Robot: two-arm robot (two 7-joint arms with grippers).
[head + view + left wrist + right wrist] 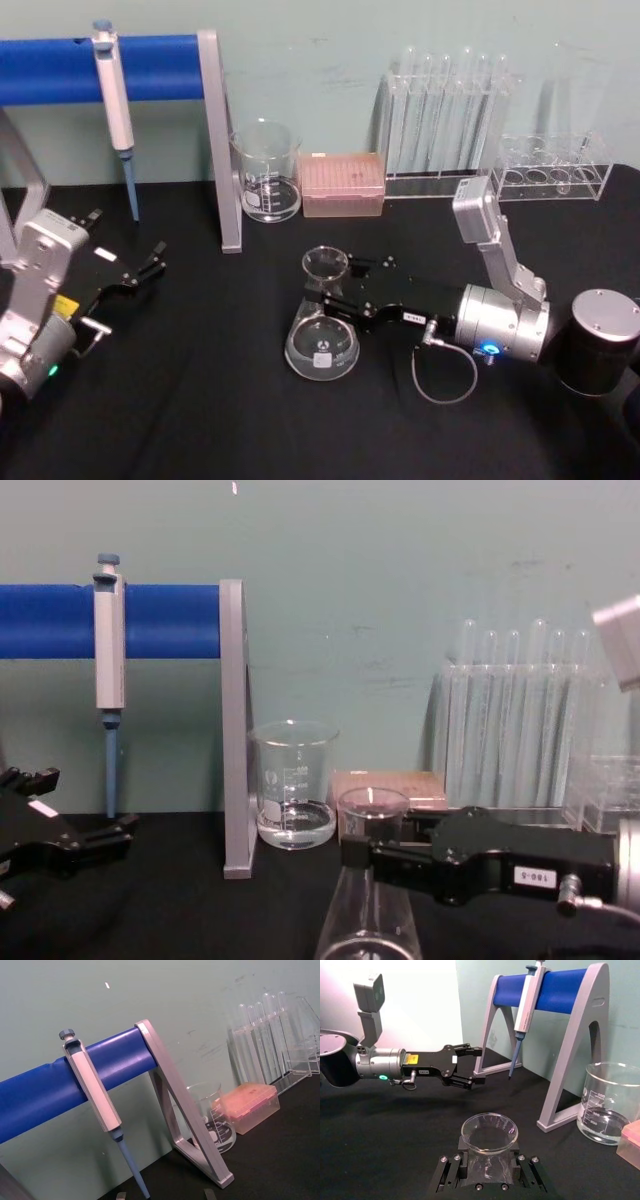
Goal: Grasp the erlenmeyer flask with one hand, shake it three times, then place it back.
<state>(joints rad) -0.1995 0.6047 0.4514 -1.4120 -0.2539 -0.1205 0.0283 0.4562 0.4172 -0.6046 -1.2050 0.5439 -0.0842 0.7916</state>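
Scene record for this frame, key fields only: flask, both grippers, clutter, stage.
flask: erlenmeyer flask, upright, base seemingly on the black table, front centre
right gripper: closed around the flask neck, reaching in from the right
left gripper: open, holding nothing, parked at the left
behind: beaker with some clear liquid, pink box, test tubes, pipette hanging on the blue stand
stage: flask grasped, apparently not yet lifted

Bare table (200, 400) at the flask's (322, 350) six and nine; beaker (268, 175) at eleven, box (343, 185) at twelve, right gripper (328, 297) at three.
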